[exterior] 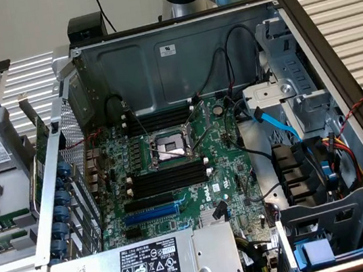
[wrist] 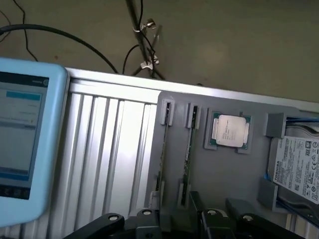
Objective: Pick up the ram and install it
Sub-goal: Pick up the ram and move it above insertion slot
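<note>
Here the hand [wrist: 218, 206] hangs released above the grey tray [wrist: 224, 169] on the ribbed surface [wrist: 109, 149], its fingers apart and grasping nothing. I see the ram [wrist: 188, 154] standing on edge in a tray slot, just beside a second stick [wrist: 161, 149]. A processor [wrist: 229, 130] and a hard drive [wrist: 299, 167] lie alongside. The open computer case [exterior: 178, 68] sits at the exterior view's right of the tray.

We see an open case [exterior: 157, 64] with its motherboard [exterior: 231, 169], a bare socket [exterior: 169, 146], a blue slot [exterior: 151, 214] and a power supply [exterior: 206, 255]. On the ribbed worktop [wrist: 109, 149], a grey tray [wrist: 224, 174] holds a processor [wrist: 229, 130] and a hard drive [wrist: 299, 167]. A blue-framed screen [wrist: 25, 134] sits apart from the tray.
</note>
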Robot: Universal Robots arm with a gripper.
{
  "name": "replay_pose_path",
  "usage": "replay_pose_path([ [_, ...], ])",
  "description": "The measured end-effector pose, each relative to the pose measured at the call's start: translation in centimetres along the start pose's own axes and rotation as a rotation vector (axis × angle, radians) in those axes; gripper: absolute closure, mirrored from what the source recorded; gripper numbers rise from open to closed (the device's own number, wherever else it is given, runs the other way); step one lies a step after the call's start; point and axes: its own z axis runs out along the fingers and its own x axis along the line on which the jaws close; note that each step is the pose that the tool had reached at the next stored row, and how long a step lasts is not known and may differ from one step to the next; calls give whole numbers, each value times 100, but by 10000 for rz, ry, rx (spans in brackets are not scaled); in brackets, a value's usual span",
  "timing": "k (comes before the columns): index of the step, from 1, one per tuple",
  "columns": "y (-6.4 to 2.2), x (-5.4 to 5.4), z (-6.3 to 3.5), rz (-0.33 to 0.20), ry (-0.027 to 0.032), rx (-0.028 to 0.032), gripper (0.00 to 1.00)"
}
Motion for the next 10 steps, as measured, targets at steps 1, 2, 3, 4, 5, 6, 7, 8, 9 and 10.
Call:
replay_pose_path([
  [1, 0, -1, 19, 164, -3, 0, 64],
  [2, -1, 0, 37, 320, -5, -1, 64],
  [3, -1, -1, 56, 483, -8, -3, 64],
  [4, -1, -1, 74, 603, -9, -4, 64],
  [5, -2, -1, 92, 689, -10, -5, 64],
  [6, -1, -1, 110, 756, -11, -6, 64],
  [7, -2, -1, 128, 811, -11, -6, 64],
  [8, -2, -1, 146, 858, -12, -7, 64],
  [9, -2, -1, 164, 902, -13, -7, 64],
  [10, -1, 1, 182, 939, -13, -8, 64],
])
